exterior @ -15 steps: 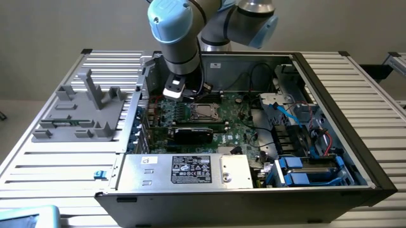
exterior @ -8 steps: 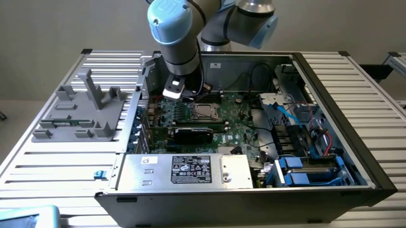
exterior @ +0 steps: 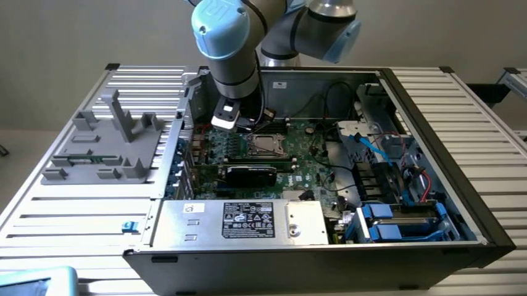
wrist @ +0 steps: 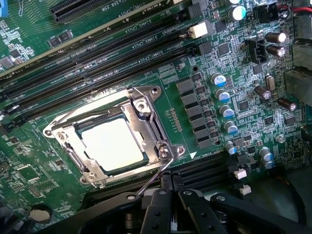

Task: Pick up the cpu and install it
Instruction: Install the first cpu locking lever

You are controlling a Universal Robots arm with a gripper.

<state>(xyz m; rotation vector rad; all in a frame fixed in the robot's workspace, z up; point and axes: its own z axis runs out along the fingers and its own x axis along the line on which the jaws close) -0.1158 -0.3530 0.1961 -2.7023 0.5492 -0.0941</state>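
The cpu [wrist: 113,145], a pale shiny square, lies flat inside the silver socket frame [wrist: 155,127] on the green motherboard [wrist: 229,73]. The frame's metal plate surrounds it, and a thin wire lever [wrist: 157,178] runs from the socket toward my fingers. My gripper [wrist: 174,189] hovers just beside the socket; its two black fingers are pressed together and shut, with nothing seen between them. In the exterior view the arm reaches down into the open computer case, and the gripper [exterior: 234,125] sits just to the exterior view's left of the socket with the cpu [exterior: 268,145].
Long black memory slots [wrist: 97,58] flank the socket, with capacitors [wrist: 222,95] on another side. A black card [exterior: 251,172], a silver power supply [exterior: 239,221] and blue drive bays [exterior: 395,222] fill the case. A grey fixture with upright posts [exterior: 111,139] stands on the slatted table.
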